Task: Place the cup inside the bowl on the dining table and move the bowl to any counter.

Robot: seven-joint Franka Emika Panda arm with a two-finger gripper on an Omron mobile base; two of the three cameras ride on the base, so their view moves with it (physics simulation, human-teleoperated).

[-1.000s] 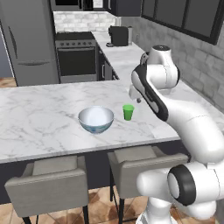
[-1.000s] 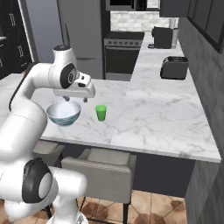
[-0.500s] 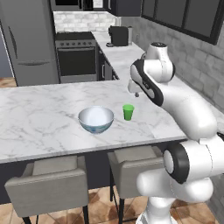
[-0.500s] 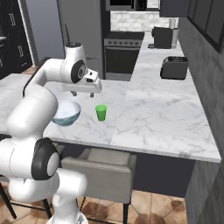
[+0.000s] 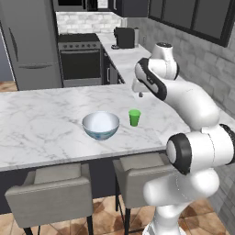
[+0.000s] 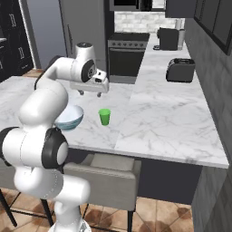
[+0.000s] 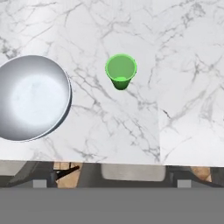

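**Claw poised above the cup, nothing held**

From the left base, our claw (image 5: 140, 93) hangs wide and empty above the bench (image 5: 41, 124), the cup (image 5: 134, 117) just below it.

From the right base, the bowl (image 6: 70, 117) sits beyond our arm.

The hand view looks down: cup upright, bowl beside it, apart.

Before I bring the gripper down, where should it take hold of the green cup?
Grip the cup across its upper wall just below the rim, coming straight down. It stands upright, open mouth up, apart from the bowl, with bare dining table around it, so the open gripper likely fits.
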